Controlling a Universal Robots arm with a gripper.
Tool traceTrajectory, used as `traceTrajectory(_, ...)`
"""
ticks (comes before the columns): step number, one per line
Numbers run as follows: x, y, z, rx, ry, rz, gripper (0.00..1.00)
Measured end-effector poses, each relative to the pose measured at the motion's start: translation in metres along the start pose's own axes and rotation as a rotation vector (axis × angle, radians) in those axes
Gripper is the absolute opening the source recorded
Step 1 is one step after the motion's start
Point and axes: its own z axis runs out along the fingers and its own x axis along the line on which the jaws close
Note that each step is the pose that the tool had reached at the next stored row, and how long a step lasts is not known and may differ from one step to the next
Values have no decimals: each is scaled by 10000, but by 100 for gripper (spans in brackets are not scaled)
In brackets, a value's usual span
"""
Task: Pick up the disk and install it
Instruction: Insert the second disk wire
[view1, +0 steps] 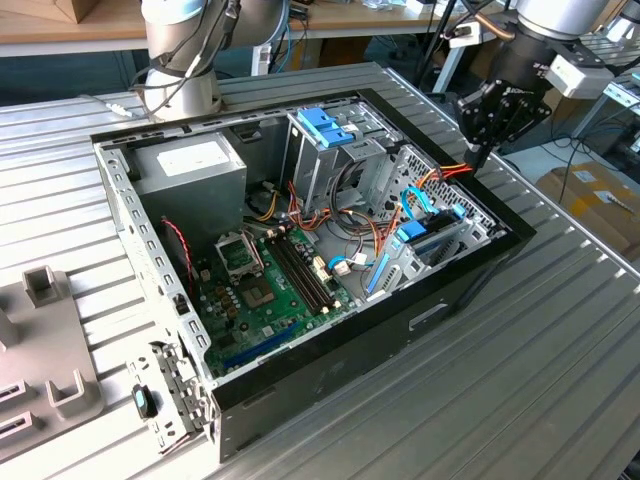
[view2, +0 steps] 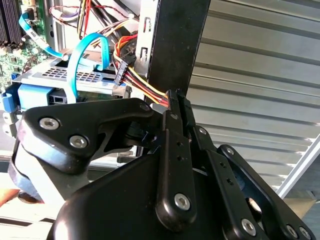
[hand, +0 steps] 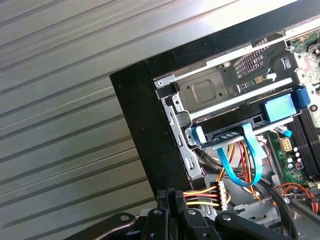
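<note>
Since disk sits inside the case, step: late install, not pickup (my read).
Exterior view, disk: the disk (view1: 436, 238) lies in the drive bay at the case (view1: 470, 272) corner nearest the gripper, blue rails on its edges.
Exterior view, arm: the gripper (view1: 481, 155) points down just above that corner's rim, over the wire bundle (view1: 452, 170).
Exterior view, table: the case lies open on the ribbed table (view1: 560, 330).
Second wrist view, fingers: the gripper (view2: 175, 99) has its fingertips (view2: 171, 107) nearly together, a small gap left.
Second wrist view, wires: the wire bundle (view2: 142, 86) runs right up to the tips; can't tell if it's pinched or only touching.
Second wrist view, disk: the disk (view2: 55, 77) is inside the case wall, apart from the tips, with the blue data cable (view2: 82, 50) looping over it.
First wrist view, disk: the disk (hand: 227, 134) is level in the bay, just inside the case's black corner.
First wrist view, gripper: the gripper (hand: 170, 196) is at the case's outer edge, with the wire bundle (hand: 200, 196) between tips and connector.
Next move needs: care with the wires, since they crowd the bay mouth; a snag is the risk (judgement).
</note>
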Motion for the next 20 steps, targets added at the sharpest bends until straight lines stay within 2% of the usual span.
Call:
traceTrajectory(2, -3, 1, -1, -8, 0, 105, 16)
traceTrajectory(5, -6, 3, 2, -29, -3, 500, 16)
traceTrajectory(7, -6, 2, 6, -62, -6, 1054, 16)
traceTrajectory(13, -6, 3, 11, -113, -12, 1923, 16)
traceTrajectory(18, -7, 2, 17, -200, -22, 3418, 16)
traceTrajectory(20, -7, 2, 18, -219, -24, 3740, 16)
